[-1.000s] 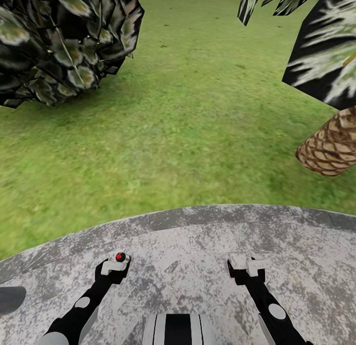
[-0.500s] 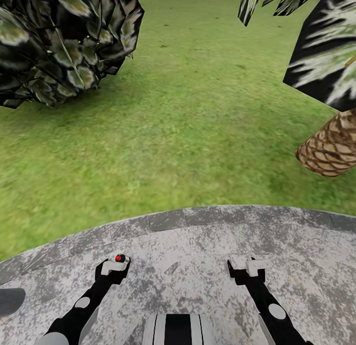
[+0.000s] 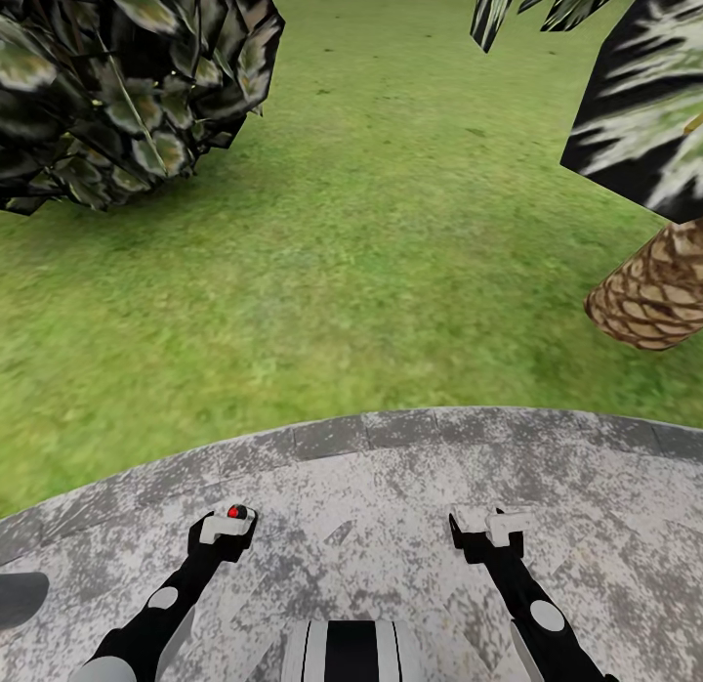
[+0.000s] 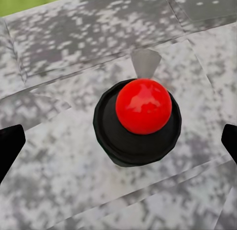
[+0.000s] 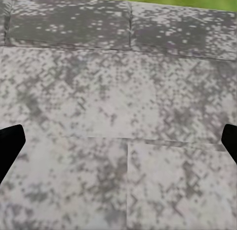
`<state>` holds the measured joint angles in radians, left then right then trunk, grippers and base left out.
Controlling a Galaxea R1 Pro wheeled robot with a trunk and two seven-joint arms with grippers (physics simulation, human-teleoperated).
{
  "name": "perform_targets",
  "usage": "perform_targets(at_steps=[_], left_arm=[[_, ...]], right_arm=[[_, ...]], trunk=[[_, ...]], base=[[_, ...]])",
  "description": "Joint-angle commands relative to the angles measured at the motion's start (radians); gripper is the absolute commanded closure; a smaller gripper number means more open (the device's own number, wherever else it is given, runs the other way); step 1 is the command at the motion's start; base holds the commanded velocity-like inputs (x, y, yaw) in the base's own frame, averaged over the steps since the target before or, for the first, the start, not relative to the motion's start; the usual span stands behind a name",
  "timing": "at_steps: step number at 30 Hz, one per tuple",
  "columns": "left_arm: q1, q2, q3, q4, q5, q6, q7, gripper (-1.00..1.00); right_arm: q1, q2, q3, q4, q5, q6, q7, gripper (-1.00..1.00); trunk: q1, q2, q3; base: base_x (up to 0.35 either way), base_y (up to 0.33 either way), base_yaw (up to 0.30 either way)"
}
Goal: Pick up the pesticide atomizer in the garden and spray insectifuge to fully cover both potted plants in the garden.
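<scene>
The pesticide atomizer (image 3: 235, 512) sits between the open fingers of my left gripper (image 3: 228, 522), red tip up, low over the round grey paved patch (image 3: 391, 487). My right gripper (image 3: 491, 524) hangs nearby, fingers apart, empty. Lawn (image 3: 371, 233) lies beyond.

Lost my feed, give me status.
Left gripper around pesticide atomizer, grip unconfirmed. Right gripper empty over paved patch. Dark shrub ahead left.

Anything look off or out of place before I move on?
Nothing stands out. The pesticide atomizer sits at the left gripper, red tip up, over the grey paved patch. The right gripper holds nothing. No potted plants in sight yet.
</scene>
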<state>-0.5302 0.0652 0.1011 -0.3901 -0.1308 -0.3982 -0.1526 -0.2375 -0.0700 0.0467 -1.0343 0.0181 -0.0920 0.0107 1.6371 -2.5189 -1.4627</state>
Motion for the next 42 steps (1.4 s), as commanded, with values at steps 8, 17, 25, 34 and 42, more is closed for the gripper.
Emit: perform_targets(at_steps=[8,17,25,34,42], left_arm=[[-0.001,-0.001,0.009,0.001,-0.010,-0.004,-0.005,-1.00],[0.000,-0.001,0.009,0.001,-0.010,-0.004,-0.005,-1.00],[0.000,-0.001,0.008,0.001,-0.010,-0.005,-0.007,-1.00],[0.000,-0.001,0.008,0.000,-0.010,-0.005,-0.007,-1.00],[0.001,0.000,0.008,0.001,-0.010,-0.005,-0.007,-1.00]], right_arm=[[0.000,-0.001,0.001,0.000,0.002,-0.002,0.002,-1.00],[0.000,-0.001,0.001,0.000,0.002,-0.003,0.002,-1.00],[0.000,-0.001,0.001,0.000,0.002,-0.003,0.001,-1.00],[0.000,-0.001,0.001,0.000,0.002,-0.002,0.002,-1.00],[0.000,-0.001,0.001,0.000,0.002,-0.003,0.002,-1.00]], trunk=[[0.000,0.000,0.001],[0.000,0.000,0.002],[0.000,0.000,0.002],[0.002,-0.001,-0.014],[0.002,-0.001,-0.014]], base=[[0.000,0.000,-0.045],[0.000,0.000,-0.017],[0.000,0.000,0.000],[0.000,0.000,0.000],[0.000,0.000,0.000]])
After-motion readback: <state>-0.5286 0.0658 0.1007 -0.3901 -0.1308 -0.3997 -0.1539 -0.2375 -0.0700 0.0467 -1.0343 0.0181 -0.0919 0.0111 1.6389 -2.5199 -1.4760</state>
